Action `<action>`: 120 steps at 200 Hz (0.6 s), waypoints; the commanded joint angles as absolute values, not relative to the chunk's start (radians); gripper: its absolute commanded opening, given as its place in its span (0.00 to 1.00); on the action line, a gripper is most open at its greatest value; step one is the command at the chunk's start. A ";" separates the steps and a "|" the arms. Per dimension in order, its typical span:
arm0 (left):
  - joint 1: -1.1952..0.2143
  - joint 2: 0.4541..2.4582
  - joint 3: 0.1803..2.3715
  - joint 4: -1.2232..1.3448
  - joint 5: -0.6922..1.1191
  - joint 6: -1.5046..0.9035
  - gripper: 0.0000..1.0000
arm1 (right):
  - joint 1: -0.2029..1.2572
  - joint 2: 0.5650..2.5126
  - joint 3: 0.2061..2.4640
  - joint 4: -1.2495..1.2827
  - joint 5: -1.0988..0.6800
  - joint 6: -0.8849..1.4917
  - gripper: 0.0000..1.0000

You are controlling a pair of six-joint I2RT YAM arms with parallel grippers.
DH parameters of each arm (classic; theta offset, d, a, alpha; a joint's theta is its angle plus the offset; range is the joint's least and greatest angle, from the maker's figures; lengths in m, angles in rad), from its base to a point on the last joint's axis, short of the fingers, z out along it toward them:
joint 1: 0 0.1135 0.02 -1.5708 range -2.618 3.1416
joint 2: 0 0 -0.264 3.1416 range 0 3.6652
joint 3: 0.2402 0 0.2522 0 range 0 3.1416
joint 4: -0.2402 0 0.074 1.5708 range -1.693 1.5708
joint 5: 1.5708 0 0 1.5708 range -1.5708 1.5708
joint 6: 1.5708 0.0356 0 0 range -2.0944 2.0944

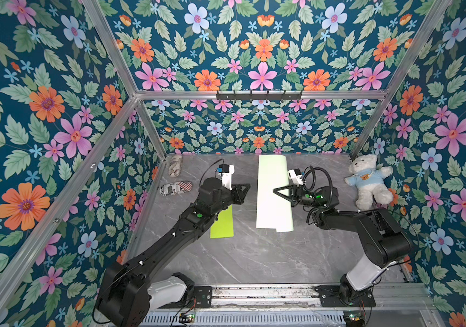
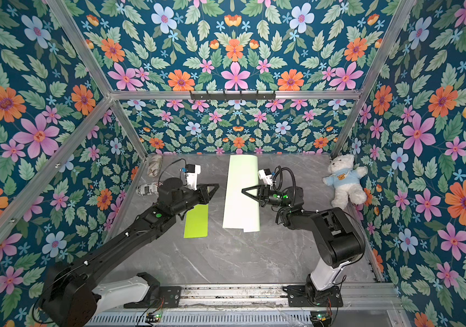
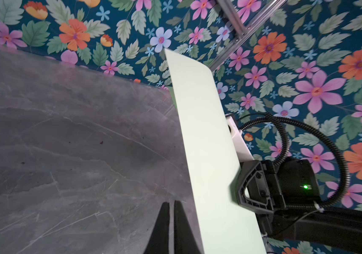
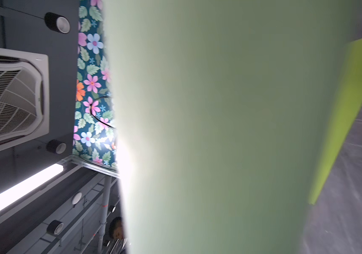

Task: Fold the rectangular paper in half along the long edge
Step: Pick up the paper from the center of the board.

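Observation:
The pale green rectangular paper (image 1: 271,209) (image 2: 240,209) is up in the air over the middle of the grey table (image 1: 240,254). Its right long side is lifted and curls over to the left. My right gripper (image 1: 274,190) (image 2: 243,190) reaches in from the right and is partly open at that lifted side, one black finger lying on top of the sheet. The paper (image 4: 219,110) fills the right wrist view and hides the jaws. My left gripper (image 1: 248,186) (image 2: 217,185) (image 3: 171,203) hovers just left of the paper (image 3: 206,132), its fingers almost together and holding nothing.
A smaller lime green sheet (image 1: 222,223) (image 2: 197,220) lies flat under my left forearm. Two patterned capsule-shaped objects (image 1: 175,187) (image 1: 175,165) sit at the back left. A white teddy bear (image 1: 369,181) in a blue shirt leans at the right wall.

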State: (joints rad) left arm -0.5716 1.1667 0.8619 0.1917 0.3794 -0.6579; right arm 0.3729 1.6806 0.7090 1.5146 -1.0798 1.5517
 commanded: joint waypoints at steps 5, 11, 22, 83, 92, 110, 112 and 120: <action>-0.563 1.138 0.888 0.271 0.562 -0.738 0.12 | 0.379 1.616 0.777 1.822 -1.067 1.760 0.37; -0.563 1.137 0.892 0.305 0.600 -0.763 0.12 | 0.382 1.602 0.792 1.812 -1.064 1.763 0.37; -0.564 1.137 0.900 0.354 0.648 -0.803 0.12 | 0.388 1.579 0.820 1.778 -1.063 1.759 0.37; -0.566 1.118 0.917 0.493 0.760 -0.916 0.14 | 0.397 1.539 0.858 1.788 -1.007 1.815 0.36; -0.566 1.117 0.912 0.513 0.767 -0.926 0.15 | 0.397 1.542 0.854 1.815 -0.990 1.835 0.36; -0.566 1.120 0.901 0.519 0.761 -0.925 0.15 | 0.407 1.547 0.858 1.849 -0.965 1.867 0.34; -0.566 1.120 0.899 0.522 0.761 -0.926 0.15 | 0.409 1.544 0.858 1.848 -0.963 1.866 0.34; -0.566 1.124 0.892 0.531 0.761 -0.928 0.15 | 0.418 1.538 0.861 1.840 -0.960 1.859 0.33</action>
State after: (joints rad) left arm -0.5659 1.1198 0.9043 0.4606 0.7345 -0.9028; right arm 0.4019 1.5444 0.8520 1.6108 -1.0031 1.8118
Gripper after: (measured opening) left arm 0.150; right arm 0.339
